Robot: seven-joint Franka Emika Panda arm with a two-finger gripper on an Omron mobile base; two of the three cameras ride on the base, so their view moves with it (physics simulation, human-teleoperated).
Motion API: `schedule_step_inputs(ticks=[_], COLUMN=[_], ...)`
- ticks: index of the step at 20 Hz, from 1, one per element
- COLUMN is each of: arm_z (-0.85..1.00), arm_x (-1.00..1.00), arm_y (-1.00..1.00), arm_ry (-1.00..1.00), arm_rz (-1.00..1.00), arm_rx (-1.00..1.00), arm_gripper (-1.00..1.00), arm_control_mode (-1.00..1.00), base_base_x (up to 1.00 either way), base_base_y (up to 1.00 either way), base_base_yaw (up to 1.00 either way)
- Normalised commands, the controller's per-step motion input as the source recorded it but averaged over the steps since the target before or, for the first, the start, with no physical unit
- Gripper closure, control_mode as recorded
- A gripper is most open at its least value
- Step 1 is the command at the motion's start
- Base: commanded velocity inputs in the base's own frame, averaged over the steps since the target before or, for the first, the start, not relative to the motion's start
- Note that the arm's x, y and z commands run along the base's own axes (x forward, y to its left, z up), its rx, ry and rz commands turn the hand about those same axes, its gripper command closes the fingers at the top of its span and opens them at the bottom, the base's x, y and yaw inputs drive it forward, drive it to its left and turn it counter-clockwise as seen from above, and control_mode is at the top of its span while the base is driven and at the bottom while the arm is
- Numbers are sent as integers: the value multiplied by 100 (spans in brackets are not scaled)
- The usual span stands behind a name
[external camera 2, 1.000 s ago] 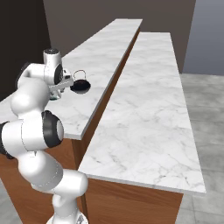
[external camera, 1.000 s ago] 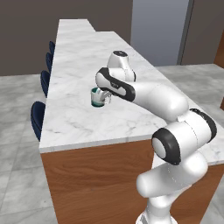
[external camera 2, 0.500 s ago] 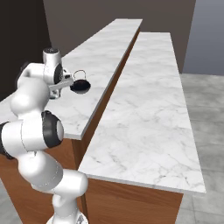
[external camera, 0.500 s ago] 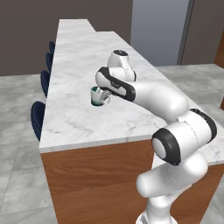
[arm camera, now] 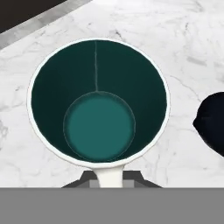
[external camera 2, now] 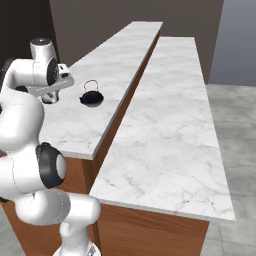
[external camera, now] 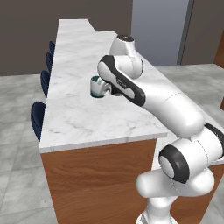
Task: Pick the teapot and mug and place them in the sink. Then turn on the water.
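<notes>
The arm (external camera: 175, 109) is glossy white, built of thick rounded segments like swollen tubes. Black bands ring its joints: a broad dark disc at the elbow above the base (external camera: 162, 192), a slim dark stripe along the forearm, and a dark cap on the top joint. The base is a bulbous white pedestal. A small grey block sits at the wrist (external camera 2: 62, 70).

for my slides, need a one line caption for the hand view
Looking down into the teal-lined mug on the marble counter, tool shut on its handle, dark teapot beside.
</notes>
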Motion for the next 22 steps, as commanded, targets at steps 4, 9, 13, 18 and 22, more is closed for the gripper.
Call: schedule_step_inputs(ticks=[4,9,13,18,22], arm_z=[60,9,6,7,17], arm_x=[-59,-62,-79,-68,-15], arm_y=[-23,-55,-84,-85,-28], arm_ry=[0,0,0,0,0], arm_rz=[-13,-15,-11,-13,-25], arm_rx=[0,0,0,0,-2], arm_gripper=[100,100,100,100,100], arm_control_mode=[-100,-100,-100,-100,-100], base_base_x=[0,0,0,0,0], base_base_y=[0,0,0,0,0], base_base_yaw=[0,0,0,0,0])
